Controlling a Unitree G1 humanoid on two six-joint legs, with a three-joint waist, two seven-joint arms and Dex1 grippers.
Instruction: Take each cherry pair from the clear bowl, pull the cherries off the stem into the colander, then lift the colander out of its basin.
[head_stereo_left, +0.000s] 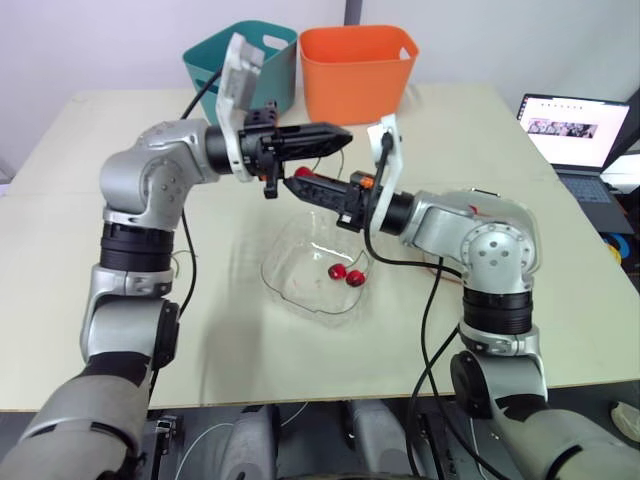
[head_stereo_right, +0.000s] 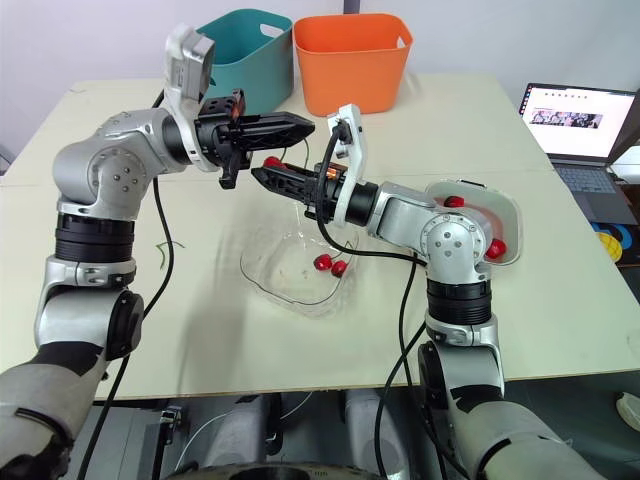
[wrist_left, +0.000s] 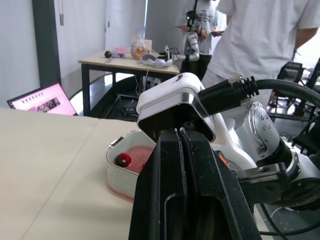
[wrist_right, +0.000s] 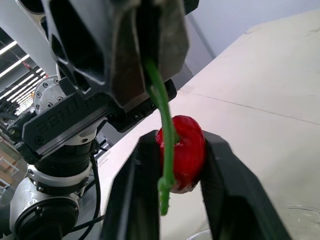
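Observation:
Above the clear bowl (head_stereo_left: 300, 285) my two grippers meet in the air. My left gripper (head_stereo_left: 343, 136) is shut on a green stem (wrist_right: 160, 97). My right gripper (head_stereo_left: 298, 180) is shut on the red cherry (wrist_right: 182, 150) that hangs from that stem. One more cherry pair (head_stereo_left: 346, 273) lies in the bowl. The white basin (head_stereo_right: 505, 215) with the red colander (head_stereo_right: 478, 215) stands at my right, behind my right arm, and holds a few loose cherries (head_stereo_right: 494, 248). The left wrist view looks past my shut left gripper (wrist_left: 180, 137) to the basin (wrist_left: 116, 172).
A teal bin (head_stereo_left: 245, 60) and an orange bin (head_stereo_left: 357, 70) stand at the table's far edge. An open laptop (head_stereo_left: 575, 130) sits on a side table to the right. A loose green stem (head_stereo_right: 165, 247) lies left of the bowl. A person (wrist_left: 260, 35) stands beyond the table.

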